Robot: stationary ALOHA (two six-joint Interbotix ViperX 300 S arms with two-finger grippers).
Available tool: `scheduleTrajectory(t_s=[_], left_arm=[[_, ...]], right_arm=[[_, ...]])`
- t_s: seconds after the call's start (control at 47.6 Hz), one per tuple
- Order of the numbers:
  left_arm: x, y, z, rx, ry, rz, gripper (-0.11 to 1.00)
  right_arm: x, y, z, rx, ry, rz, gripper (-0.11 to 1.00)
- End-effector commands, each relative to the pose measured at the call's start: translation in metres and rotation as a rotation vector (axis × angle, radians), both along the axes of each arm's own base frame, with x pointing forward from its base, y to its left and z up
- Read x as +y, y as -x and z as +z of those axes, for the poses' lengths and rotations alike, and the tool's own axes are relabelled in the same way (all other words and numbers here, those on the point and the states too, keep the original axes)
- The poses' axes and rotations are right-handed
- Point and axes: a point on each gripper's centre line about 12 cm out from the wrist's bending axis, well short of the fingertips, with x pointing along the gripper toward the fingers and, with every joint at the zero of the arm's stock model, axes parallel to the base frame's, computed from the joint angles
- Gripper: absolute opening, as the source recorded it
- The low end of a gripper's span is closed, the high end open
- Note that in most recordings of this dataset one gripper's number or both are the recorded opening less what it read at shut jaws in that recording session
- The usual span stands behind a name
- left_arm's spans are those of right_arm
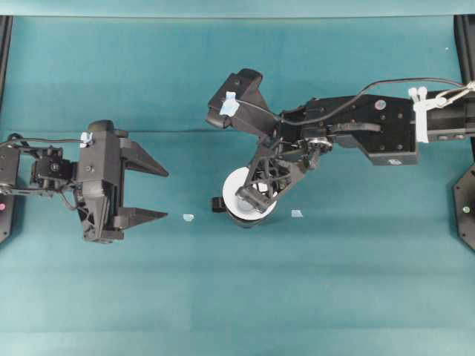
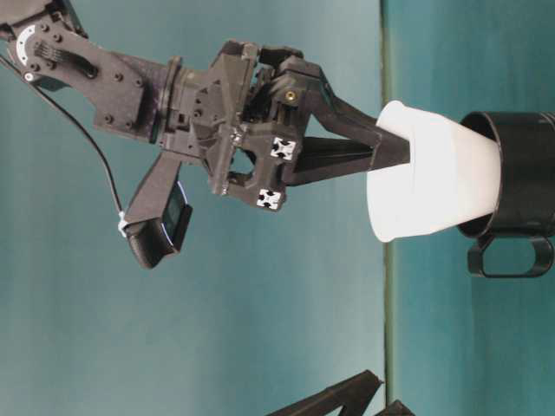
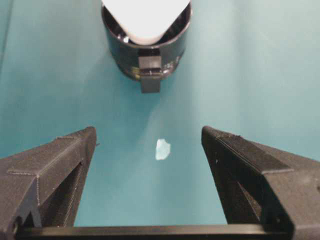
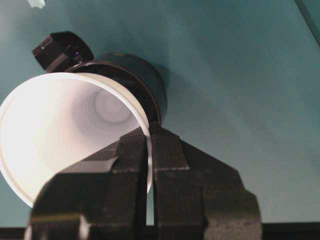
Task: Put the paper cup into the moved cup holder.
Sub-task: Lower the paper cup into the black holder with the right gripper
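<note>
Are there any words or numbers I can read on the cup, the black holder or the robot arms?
No readable words or numbers anywhere.
paper cup: plain white, no print.
cup holder: a faint mark beside the handle, too blurred to read.
right gripper: two small black-and-white patterned squares on its body, not letters.

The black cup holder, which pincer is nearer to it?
Right. The right pincer grips the paper cup rim, with the cup's base inside the cup holder. The left pincer sits open, apart, off toward its handle side.
</note>
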Motion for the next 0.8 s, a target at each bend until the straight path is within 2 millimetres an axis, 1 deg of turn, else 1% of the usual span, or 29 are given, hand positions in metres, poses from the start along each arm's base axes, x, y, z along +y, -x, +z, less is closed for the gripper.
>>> scheduleTrajectory(t_s=[0.0, 0.546, 0.777], left_arm=[[0.000, -0.002, 0.005, -0.020, -0.003, -0.003, 0.87], [0.000, -0.003, 0.005, -0.020, -0.001, -0.002, 0.87], [0.000, -0.002, 0.004, -0.017, -0.003, -0.003, 0.87]], right_arm=[[0.001, -0.003, 0.004, -0.015, 0.011, 0.019, 0.02], [0.003, -0.004, -0.009, 0.018, 0.010, 0.027, 0.02], [0.003, -0.007, -0.009, -0.001, 0.012, 0.030, 0.02]])
